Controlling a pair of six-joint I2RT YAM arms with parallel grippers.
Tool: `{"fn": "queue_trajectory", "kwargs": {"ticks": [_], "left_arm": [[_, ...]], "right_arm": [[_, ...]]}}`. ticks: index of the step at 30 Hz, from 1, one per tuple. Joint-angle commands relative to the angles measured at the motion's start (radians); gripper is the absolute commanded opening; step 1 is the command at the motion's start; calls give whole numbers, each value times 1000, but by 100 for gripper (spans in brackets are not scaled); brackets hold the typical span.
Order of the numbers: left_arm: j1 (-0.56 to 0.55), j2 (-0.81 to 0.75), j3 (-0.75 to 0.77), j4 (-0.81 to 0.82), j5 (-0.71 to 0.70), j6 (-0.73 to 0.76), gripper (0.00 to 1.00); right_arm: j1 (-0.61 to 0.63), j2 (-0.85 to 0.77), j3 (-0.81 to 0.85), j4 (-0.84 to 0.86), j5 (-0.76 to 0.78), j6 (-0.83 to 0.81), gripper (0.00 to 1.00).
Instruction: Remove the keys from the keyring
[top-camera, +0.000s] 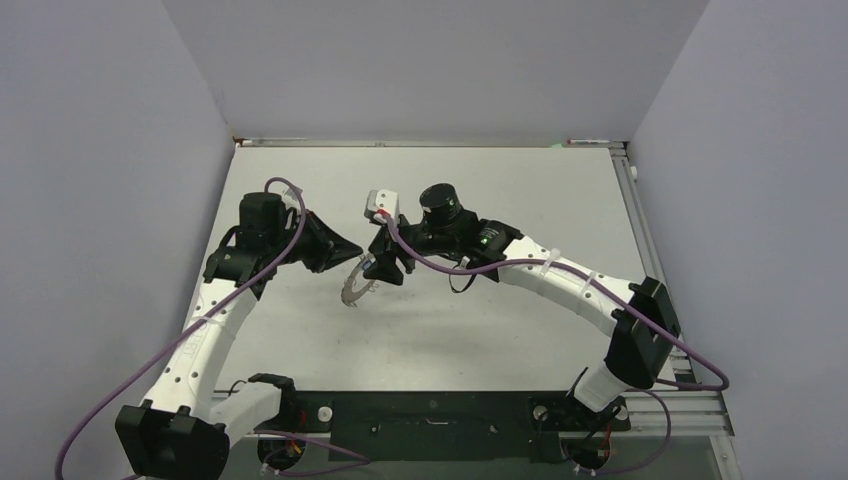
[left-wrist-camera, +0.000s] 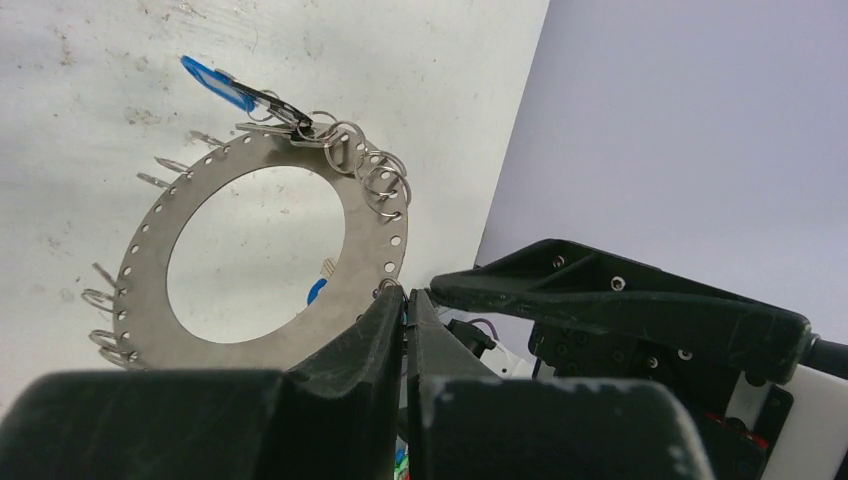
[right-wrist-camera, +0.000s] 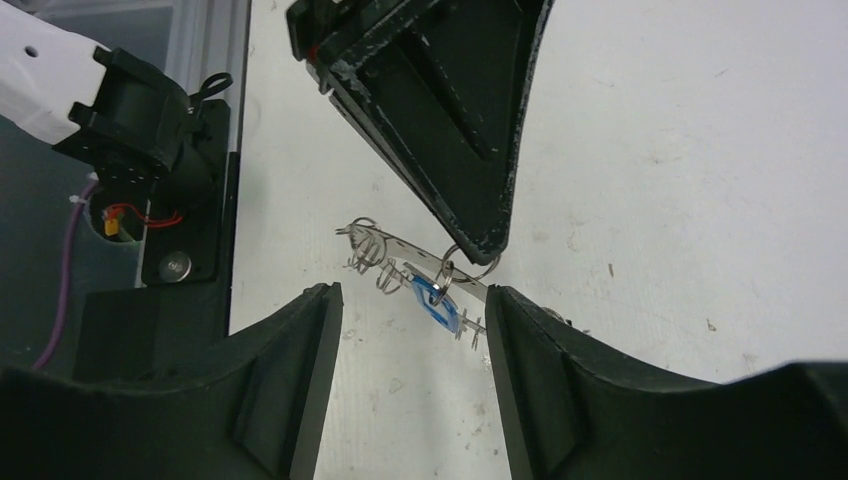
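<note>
The left gripper (top-camera: 352, 252) is fully closed, and its fingertips pinch a small wire loop on the rim of the keyring (top-camera: 355, 287), which it holds tilted above the table (top-camera: 500, 330). In the top view the keyring sits at 5 o'clock from the left gripper tip and at 8 o'clock from the right gripper (top-camera: 385, 270), just beside both. In the left wrist view the closed fingertips of the left gripper (left-wrist-camera: 405, 298) meet the keyring (left-wrist-camera: 372, 250) at its 4 o'clock rim. The flat perforated plate extends from there toward 10 o'clock. A blue-headed key (left-wrist-camera: 215, 85) hangs off the rim at 12 o'clock, pointing outward toward 10 o'clock. A cluster of wire loops (left-wrist-camera: 385, 185) occupies the rim between 1 and 2 o'clock, and further loops stand at 8 o'clock. A second blue piece shows through the central hole near 4 o'clock; what it is cannot be told. The right gripper (right-wrist-camera: 410, 295) is at a medium opening, its jaws apart and gripping nothing. In its wrist view the keyring (right-wrist-camera: 400, 246) appears edge-on, running from 10 o'clock to 4 o'clock just ahead of the gap. The left gripper (right-wrist-camera: 478, 248) enters from 12 o'clock and clamps a wire loop on the plate. A blue-headed key (right-wrist-camera: 437, 300) hangs between the two open fingers, nearer the one at 3 o'clock, with no contact visible.
</note>
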Motion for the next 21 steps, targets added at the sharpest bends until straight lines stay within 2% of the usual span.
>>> {"fn": "queue_trajectory", "kwargs": {"ticks": [1, 14, 21], "left_arm": [[5, -21, 24, 65, 35, -45, 0], [5, -28, 5, 96, 62, -67, 0], [5, -29, 3, 95, 58, -63, 0]], "right_arm": [[9, 14, 48, 38, 63, -15, 54], [18, 41, 57, 56, 72, -28, 49], [23, 42, 61, 44, 69, -50, 33]]}}
